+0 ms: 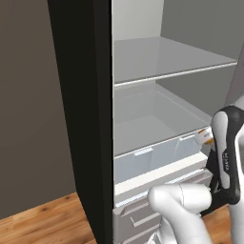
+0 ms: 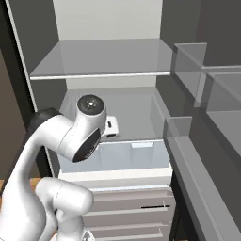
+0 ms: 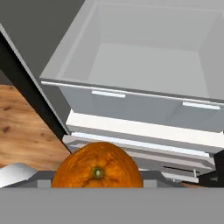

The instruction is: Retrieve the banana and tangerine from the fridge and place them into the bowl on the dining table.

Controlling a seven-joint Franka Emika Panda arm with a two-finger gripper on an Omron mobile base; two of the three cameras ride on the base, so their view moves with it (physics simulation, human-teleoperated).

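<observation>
The tangerine (image 3: 97,168) is a round orange fruit with a green stem spot, sitting close at the bottom of the hand view. A sliver of the tangerine (image 1: 205,135) also peeks out at the tip of my gripper (image 1: 206,138), which is shut on it in front of the open fridge (image 1: 143,138), at the level of the clear drawer (image 3: 144,57). My white hand (image 2: 110,127) sticks out from behind the arm's wrist before the drawer front. The banana, the bowl and the dining table are out of view.
The fridge's black side edge (image 1: 81,119) stands to the left, with a wood floor (image 1: 43,219) beneath. Pale shelves (image 2: 108,59) sit above, grey lower drawers (image 2: 132,207) below. Door bins (image 2: 207,94) jut out on the right.
</observation>
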